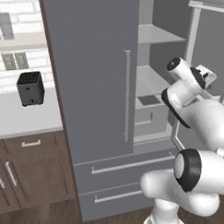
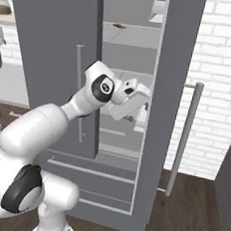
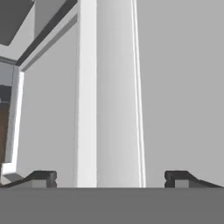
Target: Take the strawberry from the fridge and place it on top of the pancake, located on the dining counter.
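Note:
The grey fridge (image 1: 94,77) has its left door shut and its right door (image 2: 178,68) swung open, showing pale grey shelves (image 1: 152,36). My arm reaches into the opening at mid height, with the hand (image 2: 133,95) just inside beside the open door's edge. In the hand view my gripper (image 3: 111,178) is open with nothing between its fingertips (image 3: 43,177), facing a pale grey wall close up. The strawberry is hidden. The pancake and the dining counter are out of view.
A flat reddish-brown item (image 2: 118,25) lies on an upper shelf. A black toaster (image 1: 30,88) stands on the white counter (image 1: 22,120) left of the fridge, above dark brown cabinets (image 1: 35,170). Grey drawers (image 1: 121,168) sit below. The open door's bar handle (image 2: 185,134) juts out right.

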Controlling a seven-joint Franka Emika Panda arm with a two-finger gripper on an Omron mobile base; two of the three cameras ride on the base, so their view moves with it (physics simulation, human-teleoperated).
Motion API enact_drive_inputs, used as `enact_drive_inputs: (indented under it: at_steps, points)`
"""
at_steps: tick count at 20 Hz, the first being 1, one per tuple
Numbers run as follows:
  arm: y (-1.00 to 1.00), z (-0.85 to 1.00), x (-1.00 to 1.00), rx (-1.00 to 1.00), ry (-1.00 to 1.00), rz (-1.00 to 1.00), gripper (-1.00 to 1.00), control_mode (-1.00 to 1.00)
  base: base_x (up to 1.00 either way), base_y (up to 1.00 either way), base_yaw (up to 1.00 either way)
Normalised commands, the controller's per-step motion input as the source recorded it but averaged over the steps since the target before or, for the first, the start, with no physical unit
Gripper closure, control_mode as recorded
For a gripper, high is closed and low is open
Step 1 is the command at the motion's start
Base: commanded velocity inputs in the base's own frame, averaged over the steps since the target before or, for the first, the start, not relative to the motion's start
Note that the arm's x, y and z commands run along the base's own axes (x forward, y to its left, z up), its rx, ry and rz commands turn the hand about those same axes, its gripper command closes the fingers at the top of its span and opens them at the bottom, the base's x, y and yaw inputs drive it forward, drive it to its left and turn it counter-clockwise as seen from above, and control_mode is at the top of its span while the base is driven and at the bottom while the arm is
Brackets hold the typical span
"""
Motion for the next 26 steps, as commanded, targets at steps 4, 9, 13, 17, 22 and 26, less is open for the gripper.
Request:
enact_drive_inputs:
  at_steps: [4, 9, 13, 17, 22, 26]
  points:
    - [0.05, 0.0, 0.0, 0.0, 0.0, 0.0, -1.0, -1.0, 0.0, 0.0, 0.0]
    - [0.62, 0.0, -0.04, 0.0, 0.0, 0.0, -1.0, -1.0, 0.0, 0.0, 0.0]
    - [1.0, 0.0, -0.01, 0.12, 0.0, 0.04, -1.0, -1.0, 0.0, 0.0, 0.0]
    - [0.89, -0.01, 0.0, 0.43, -0.09, 0.03, -1.0, -1.0, 0.0, 0.0, 0.0]
    - [0.84, 0.0, 0.05, 0.62, -0.31, 0.0, -1.0, -1.0, 0.0, 0.0, 0.0]
    - [1.0, 0.16, 0.06, 0.31, -0.56, -0.1, -1.0, -1.0, 0.0, 0.0, 0.0]
